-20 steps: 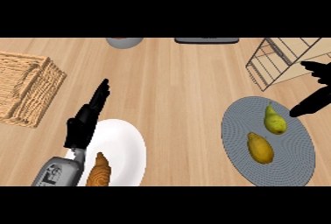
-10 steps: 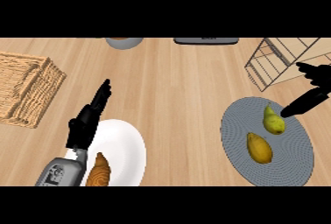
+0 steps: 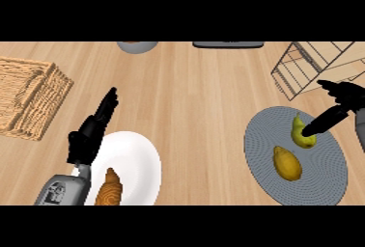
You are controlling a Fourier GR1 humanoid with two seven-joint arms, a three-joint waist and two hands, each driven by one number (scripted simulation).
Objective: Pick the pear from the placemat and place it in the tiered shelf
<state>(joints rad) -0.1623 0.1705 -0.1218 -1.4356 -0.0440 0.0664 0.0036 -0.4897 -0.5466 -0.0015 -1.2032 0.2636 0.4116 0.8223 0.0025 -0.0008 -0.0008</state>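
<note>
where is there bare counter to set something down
The middle strip between plate and placemat is bare, up to the bowl. Crowded right: right hand over the pear, shelf close by. Left hand at the plate's rim.

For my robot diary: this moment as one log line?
phase: pre-grasp | right hand: open, at pear | pear: on placemat, not held | left hand: open, by plate

Kitchen, wooden counter (image 3: 192, 106), white plate (image 3: 132, 154), croissant (image 3: 109, 189), placemat (image 3: 260, 140)
</note>
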